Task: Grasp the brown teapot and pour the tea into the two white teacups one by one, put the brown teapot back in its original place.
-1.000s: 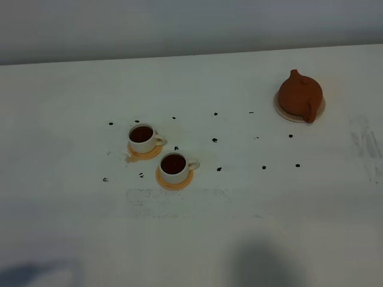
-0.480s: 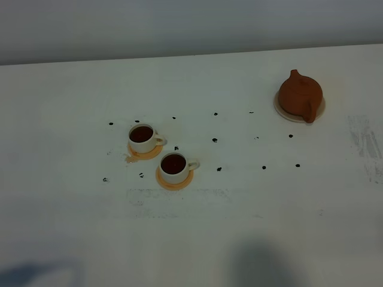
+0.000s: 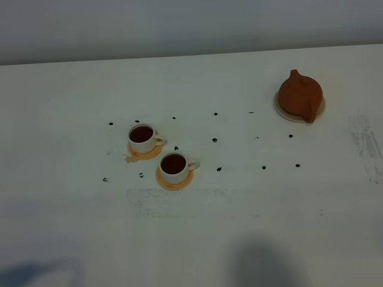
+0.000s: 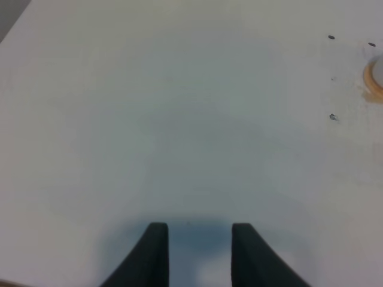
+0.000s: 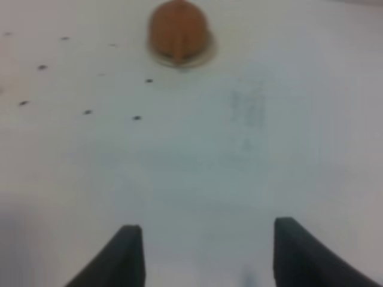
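Observation:
The brown teapot (image 3: 300, 94) stands upright on its pale beige disc (image 3: 285, 115), the original place, at the back right of the table. The two white teacups (image 3: 142, 138) (image 3: 174, 168) sit on orange coasters left of centre, each holding dark tea (image 3: 173, 163). Neither gripper shows in the high view. In the right wrist view, my right gripper (image 5: 209, 257) is open and empty, well short of the teapot (image 5: 178, 27) on its disc (image 5: 200, 57). My left gripper (image 4: 199, 254) is open over bare table.
Small dark specks (image 3: 214, 140) are scattered across the white table (image 3: 239, 227) between the cups and the teapot. An orange coaster edge (image 4: 371, 84) shows at the border of the left wrist view. A grey wall runs behind the table.

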Controlling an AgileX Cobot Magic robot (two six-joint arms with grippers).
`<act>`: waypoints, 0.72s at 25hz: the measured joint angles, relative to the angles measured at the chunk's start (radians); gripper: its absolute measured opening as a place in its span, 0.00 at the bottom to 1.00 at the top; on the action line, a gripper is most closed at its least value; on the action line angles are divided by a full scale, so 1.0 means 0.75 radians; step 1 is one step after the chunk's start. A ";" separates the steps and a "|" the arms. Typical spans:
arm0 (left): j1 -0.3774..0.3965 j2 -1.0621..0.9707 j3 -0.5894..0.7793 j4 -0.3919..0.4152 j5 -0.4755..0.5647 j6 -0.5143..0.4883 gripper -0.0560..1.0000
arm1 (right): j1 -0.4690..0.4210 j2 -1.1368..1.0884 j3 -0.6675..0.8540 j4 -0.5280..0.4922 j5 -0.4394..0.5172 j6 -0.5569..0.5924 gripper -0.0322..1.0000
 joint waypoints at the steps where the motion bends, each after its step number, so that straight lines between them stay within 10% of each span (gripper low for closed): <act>1: 0.000 0.000 0.000 0.000 0.000 0.000 0.29 | -0.037 0.000 0.000 0.000 0.000 0.000 0.48; 7: 0.000 0.000 0.000 0.000 0.000 0.000 0.29 | -0.231 0.000 0.001 0.054 0.000 -0.071 0.48; 18: 0.000 0.000 0.000 0.000 0.000 0.000 0.29 | -0.248 0.000 0.001 0.069 0.000 -0.084 0.48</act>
